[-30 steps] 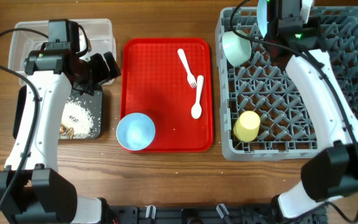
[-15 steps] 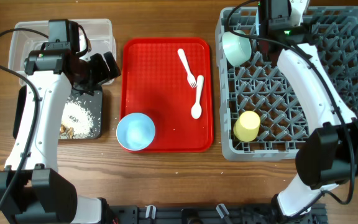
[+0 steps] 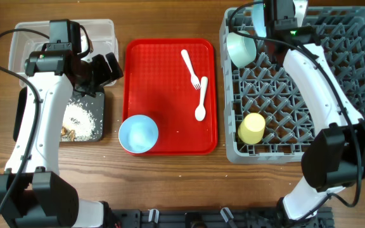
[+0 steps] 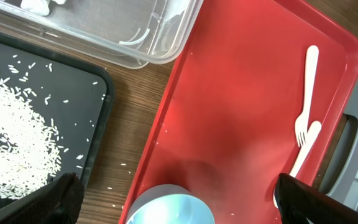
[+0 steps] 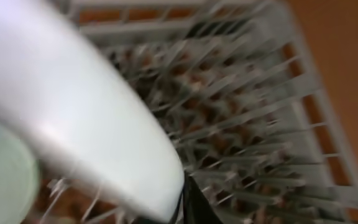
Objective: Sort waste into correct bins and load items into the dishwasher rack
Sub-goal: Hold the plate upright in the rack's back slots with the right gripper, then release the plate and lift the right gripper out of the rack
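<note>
Pale blue plate [image 5: 73, 106] pinched on edge by right tool [image 3: 279, 15] at 12 o'clock of dishwasher rack [image 3: 334, 95], likely to slot between pegs; left tool [image 4: 182, 200] spread, idle.

A brown wood-grain table [image 3: 170, 180] spans the overhead view from edge to edge, evenly lit, with soft shadows.

No legible text or labels anywhere.
</note>
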Controlling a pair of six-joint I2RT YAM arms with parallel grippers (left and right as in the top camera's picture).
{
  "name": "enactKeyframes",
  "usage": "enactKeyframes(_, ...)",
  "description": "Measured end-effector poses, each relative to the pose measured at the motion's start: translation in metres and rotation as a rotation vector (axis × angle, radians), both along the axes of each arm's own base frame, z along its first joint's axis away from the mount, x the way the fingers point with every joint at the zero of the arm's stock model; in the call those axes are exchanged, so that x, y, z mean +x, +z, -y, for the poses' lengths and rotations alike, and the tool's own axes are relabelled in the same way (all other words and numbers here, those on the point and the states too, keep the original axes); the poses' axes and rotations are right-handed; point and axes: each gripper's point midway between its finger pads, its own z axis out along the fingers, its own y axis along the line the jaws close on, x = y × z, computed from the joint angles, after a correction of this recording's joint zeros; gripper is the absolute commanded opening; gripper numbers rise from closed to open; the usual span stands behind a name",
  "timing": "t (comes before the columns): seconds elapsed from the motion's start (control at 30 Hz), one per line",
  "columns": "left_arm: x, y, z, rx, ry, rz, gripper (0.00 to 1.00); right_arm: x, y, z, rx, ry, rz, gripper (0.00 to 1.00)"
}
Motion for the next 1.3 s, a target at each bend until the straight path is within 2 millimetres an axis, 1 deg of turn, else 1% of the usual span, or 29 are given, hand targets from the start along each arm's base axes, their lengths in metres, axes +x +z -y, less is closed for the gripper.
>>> enactKeyframes(0.1,0.000,0.000,0.000,0.000,0.000,0.000,1.00,0.000,-0.007,-0.011,0.060,0.039,-0.022,0.14)
enactKeyframes(0.2,0.000,0.000,0.000,0.000,0.000,0.000,1.00,-0.002,-0.011,-0.017,0.091,0.058,-0.038,0.13)
enactKeyframes(0.47,0.000,0.000,0.000,0.000,0.000,0.000,1.00,-0.004,-0.015,-0.021,0.127,0.056,-0.044,0.11)
enactKeyframes(0.57,0.000,0.000,0.000,0.000,0.000,0.000,1.00,-0.004,-0.015,-0.022,0.137,0.047,-0.038,0.13)
enactKeyframes(0.6,0.000,0.000,0.000,0.000,0.000,0.000,1.00,-0.004,-0.015,-0.022,0.140,0.047,-0.038,0.15)
enactKeyframes(0.67,0.000,0.000,0.000,0.000,0.000,0.000,1.00,-0.003,-0.016,-0.024,0.150,0.050,-0.038,0.23)
enactKeyframes(0.87,0.000,0.000,0.000,0.000,0.000,0.000,1.00,-0.002,-0.018,-0.035,0.210,0.080,-0.039,0.33)
enactKeyframes(0.9,0.000,0.000,0.000,0.000,0.000,0.000,1.00,-0.001,-0.018,-0.038,0.226,0.089,-0.035,0.38)
enactKeyframes(1.0,0.000,0.000,0.000,0.000,0.000,0.000,1.00,0.003,-0.016,-0.048,0.266,0.137,-0.025,0.49)
enactKeyframes(1.07,0.000,0.000,0.000,0.000,0.000,0.000,1.00,0.007,-0.010,-0.054,0.280,0.187,-0.013,0.53)
enactKeyframes(1.13,0.000,0.000,0.000,0.000,0.000,0.000,1.00,0.009,-0.004,-0.059,0.281,0.238,-0.002,0.61)
enactKeyframes(1.3,0.000,0.000,0.000,0.000,0.000,0.000,1.00,0.013,0.005,-0.064,0.253,0.324,0.007,0.65)
